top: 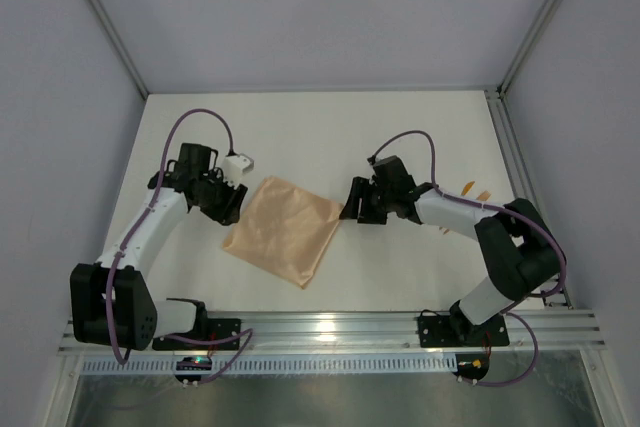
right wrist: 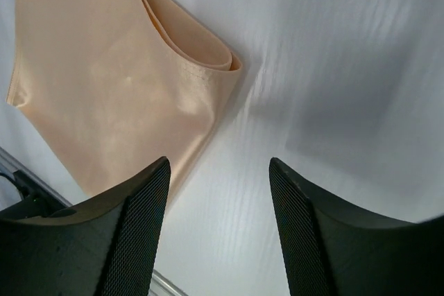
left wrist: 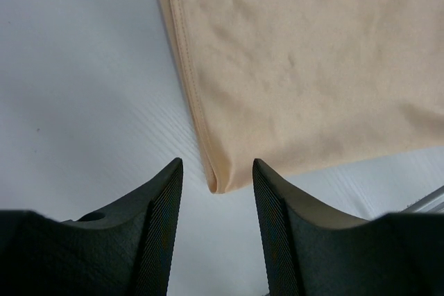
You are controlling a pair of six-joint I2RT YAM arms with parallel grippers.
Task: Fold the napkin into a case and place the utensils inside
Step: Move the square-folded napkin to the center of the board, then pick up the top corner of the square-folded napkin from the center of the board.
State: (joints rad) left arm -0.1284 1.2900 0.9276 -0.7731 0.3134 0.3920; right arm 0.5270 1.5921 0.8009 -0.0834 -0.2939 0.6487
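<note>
**Item 1: napkin** [top: 282,230]. Peach-orange, slight sheen. You have it folded to a smaller square, flat at ctr of table [top: 330,137], turned cornerwise btwn the two arms. R wrist view: napkin [right wrist: 104,81] shows doubled layers at a rolled fold by its nearest corner. L wrist view: napkin [left wrist: 305,67] shows a stitched hem along one edge.

**Item 2: L gripper** [top: 230,209]. At the napkin's left corner. Up close, L gripper [left wrist: 216,164] has jaws part-way apart. The corner lies below the gap w/ table showing on each side, not pinched. Tips not touching table.

**Item 3: R gripper** [top: 352,205]. At the napkin's right corner. Up close, R gripper [right wrist: 219,164] has jaws wide, only bare table btwn them. The corner lies just ahead.

**Item 4: utensils** [top: 470,187]. Bright-orange bits on the table at far right, mostly hidden behind your R arm, well apart from the napkin. Count and type: can't tell.
</note>
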